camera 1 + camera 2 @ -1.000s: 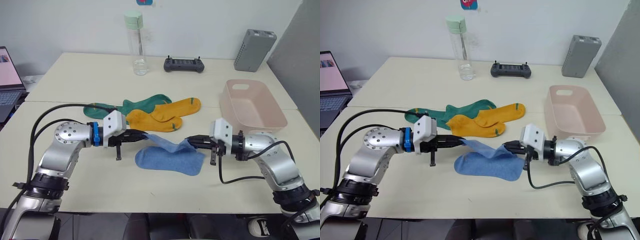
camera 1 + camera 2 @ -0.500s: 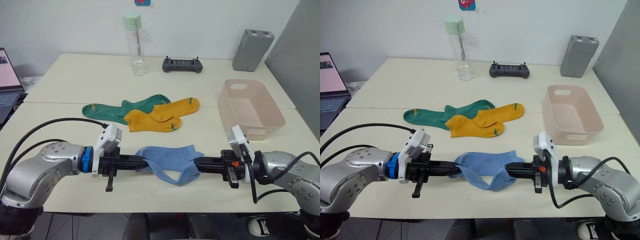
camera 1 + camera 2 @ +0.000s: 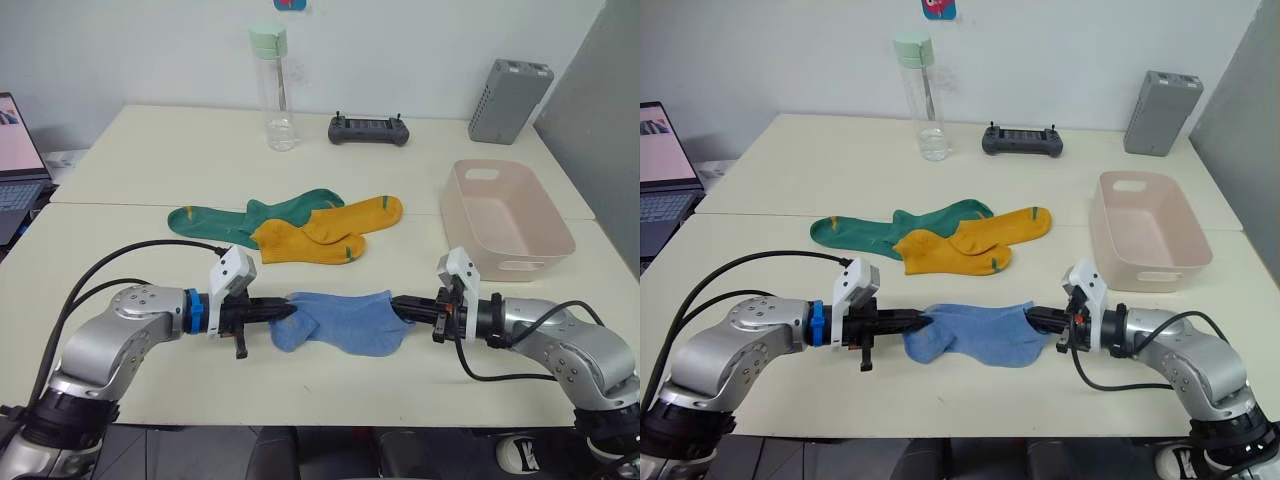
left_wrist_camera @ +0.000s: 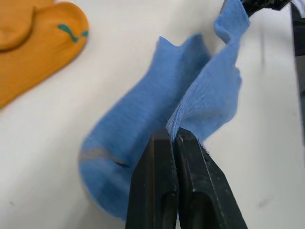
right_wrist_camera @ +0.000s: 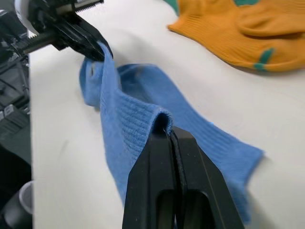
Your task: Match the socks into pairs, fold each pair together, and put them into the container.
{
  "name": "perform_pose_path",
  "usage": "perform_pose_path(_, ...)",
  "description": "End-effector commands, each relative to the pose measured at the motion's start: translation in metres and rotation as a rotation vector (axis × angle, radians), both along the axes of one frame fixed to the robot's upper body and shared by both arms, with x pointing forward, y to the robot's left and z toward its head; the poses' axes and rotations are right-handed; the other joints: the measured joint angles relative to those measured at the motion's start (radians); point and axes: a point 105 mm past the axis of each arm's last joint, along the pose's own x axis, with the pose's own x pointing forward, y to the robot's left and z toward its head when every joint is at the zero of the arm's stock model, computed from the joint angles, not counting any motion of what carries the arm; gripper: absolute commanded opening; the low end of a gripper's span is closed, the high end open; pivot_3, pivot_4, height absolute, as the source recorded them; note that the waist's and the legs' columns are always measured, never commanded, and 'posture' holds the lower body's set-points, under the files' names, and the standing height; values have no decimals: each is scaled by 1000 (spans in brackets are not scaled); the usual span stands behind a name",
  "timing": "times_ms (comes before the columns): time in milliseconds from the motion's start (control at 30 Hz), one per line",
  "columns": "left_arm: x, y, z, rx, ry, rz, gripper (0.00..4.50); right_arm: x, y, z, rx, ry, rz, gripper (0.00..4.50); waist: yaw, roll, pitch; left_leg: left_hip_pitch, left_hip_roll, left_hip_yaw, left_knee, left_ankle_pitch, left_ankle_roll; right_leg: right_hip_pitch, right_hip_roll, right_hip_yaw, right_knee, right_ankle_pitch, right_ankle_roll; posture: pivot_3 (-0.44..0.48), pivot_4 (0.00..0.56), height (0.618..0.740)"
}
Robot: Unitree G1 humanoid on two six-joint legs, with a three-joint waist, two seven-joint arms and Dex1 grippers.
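Note:
Two light blue socks (image 3: 345, 322) lie near the table's front edge, one on top of the other. The upper blue sock (image 4: 214, 90) is held at both ends. My left gripper (image 3: 288, 308) is shut on its left end, seen close up in the left wrist view with the gripper (image 4: 173, 135) pinching the fabric. My right gripper (image 3: 1032, 318) is shut on the ribbed cuff (image 5: 143, 119) at the right end. Behind them lie two mustard yellow socks (image 3: 320, 232) overlapping two dark green socks (image 3: 250, 215). The pale pink container (image 3: 520, 266) stands at the right, with nothing in it.
At the back of the table stand a clear bottle (image 3: 272, 85) with a green cap, a black controller (image 3: 368, 128) and a grey ribbed box (image 3: 510, 100). A laptop (image 3: 15, 150) sits off the left edge.
The blue sock that hung slack between both grippers near the front edge now lies stretched over the other blue sock. Both grippers have moved lower and farther onto the table.

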Motion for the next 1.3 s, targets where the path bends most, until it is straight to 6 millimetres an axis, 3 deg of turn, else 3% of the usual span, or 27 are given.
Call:
perform_pose_path(33,8,-2,4,36,-51,-18,38,7,3,5,-20,-31,-12,0,0,0,0,0,0,0,-1,0,0,0,0,0,0,1,2,0,150,740)
perform_pose_path(400,18,6,-11,181,-59,-89,38,18,4,8,-52,-9,-63,0,0,0,0,0,0,-1,-6,0,0,-1,1,-1,0,0,0,0,150,740)
perform_pose_path(1100,32,-1,-17,223,-155,-177,38,27,1,4,-135,-5,-74,0,0,0,0,0,0,-1,-6,0,0,-1,1,-1,0,0,1,0,150,740)
perform_pose_path(1133,32,-1,-17,220,-158,-176,0,28,1,4,-133,-8,-78,438,0,0,0,0,0,-1,-6,0,0,-1,1,-1,0,0,1,0,150,740)
perform_pose_path(1300,36,9,-11,205,-153,-128,1242,33,-11,11,-127,-35,-129,2002,0,0,0,0,0,-1,-6,0,0,-1,1,-1,0,0,1,0,150,740)
